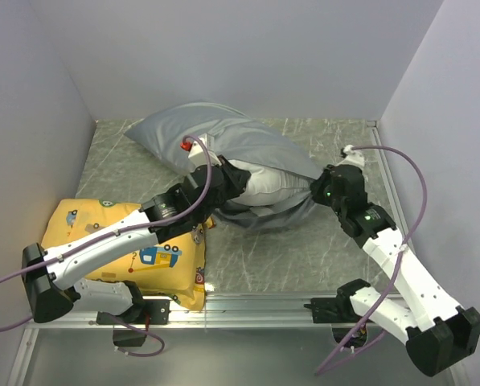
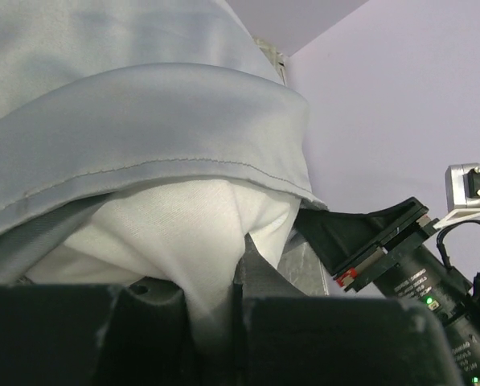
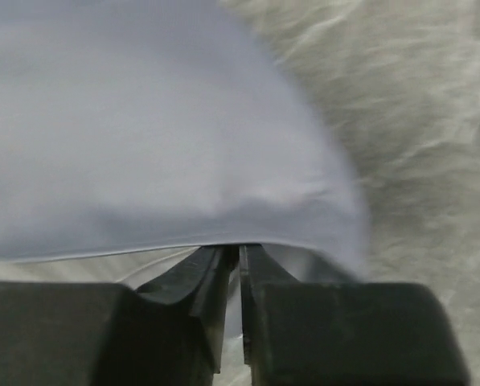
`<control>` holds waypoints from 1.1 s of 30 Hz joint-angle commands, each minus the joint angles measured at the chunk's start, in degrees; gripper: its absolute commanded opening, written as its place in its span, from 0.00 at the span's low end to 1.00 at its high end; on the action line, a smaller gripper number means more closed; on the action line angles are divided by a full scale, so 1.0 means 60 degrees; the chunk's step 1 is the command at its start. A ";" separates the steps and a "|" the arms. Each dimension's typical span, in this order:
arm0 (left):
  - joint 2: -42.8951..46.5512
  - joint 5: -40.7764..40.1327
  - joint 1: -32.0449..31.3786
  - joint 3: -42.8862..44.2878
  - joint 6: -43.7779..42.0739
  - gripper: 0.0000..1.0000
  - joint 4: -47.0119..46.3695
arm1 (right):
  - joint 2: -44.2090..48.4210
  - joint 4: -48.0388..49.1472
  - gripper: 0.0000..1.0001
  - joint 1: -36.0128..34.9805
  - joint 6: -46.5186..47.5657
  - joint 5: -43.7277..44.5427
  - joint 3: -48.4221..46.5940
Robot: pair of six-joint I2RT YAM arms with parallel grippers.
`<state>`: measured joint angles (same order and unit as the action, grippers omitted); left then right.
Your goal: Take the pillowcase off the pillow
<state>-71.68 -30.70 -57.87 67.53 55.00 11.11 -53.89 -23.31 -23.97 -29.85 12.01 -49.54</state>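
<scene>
The pillow (image 1: 265,185) pokes from the pillowcase (image 1: 223,138) on the table (image 1: 304,249), its long axis running far-left to near-right. The left gripper (image 1: 226,182) pinches the white pillow. The right gripper (image 1: 317,191), at the open mouth, clamps the grey hem.

Grey shiny pillowcase (image 1: 223,141) mid-table, wrinkled, open near end bunched, plump white pillow (image 1: 268,185) bulging out

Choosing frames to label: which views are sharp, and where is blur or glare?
Top external: sharp, evenly lit, mild sheen on the pillowcase. Left wrist: crisp on the pillow, dark foreground. Right wrist: blurred throughout, pillowcase edge smeared.
</scene>
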 commanded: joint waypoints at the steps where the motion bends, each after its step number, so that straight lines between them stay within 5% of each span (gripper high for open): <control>1: 0.0842 -0.0187 0.0196 0.0903 -0.0495 0.01 -0.1047 | 0.0557 0.0106 0.10 0.1018 0.0272 0.0153 0.0287; 10: 0.1590 0.1057 0.0679 0.1445 -0.0714 0.00 -0.0476 | 0.0093 0.1042 0.04 0.2761 0.0053 -0.0858 0.0815; 16: 0.1722 0.2888 0.0841 0.2134 -0.1110 0.00 0.0680 | -0.1225 0.3412 0.02 0.3276 -0.0167 -0.3886 0.0508; 22: 0.2264 0.4349 0.1075 0.2368 -0.1315 0.01 0.1063 | -0.2765 0.7906 0.00 0.3452 -0.1260 -0.8528 0.0931; 26: 0.1840 0.5682 0.1324 0.3071 -0.1652 0.00 0.1531 | -0.3761 1.1495 0.09 0.3452 -0.2919 -1.0364 0.1182; 33: 0.1941 0.8116 0.1865 0.1670 -0.1594 0.01 0.1006 | -0.4831 1.0144 0.29 0.3467 -0.2352 -1.0426 0.0230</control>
<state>-62.33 4.21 -47.33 79.68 47.03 26.61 -81.76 36.18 -3.49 -44.86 -48.27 -43.88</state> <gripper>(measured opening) 0.150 0.269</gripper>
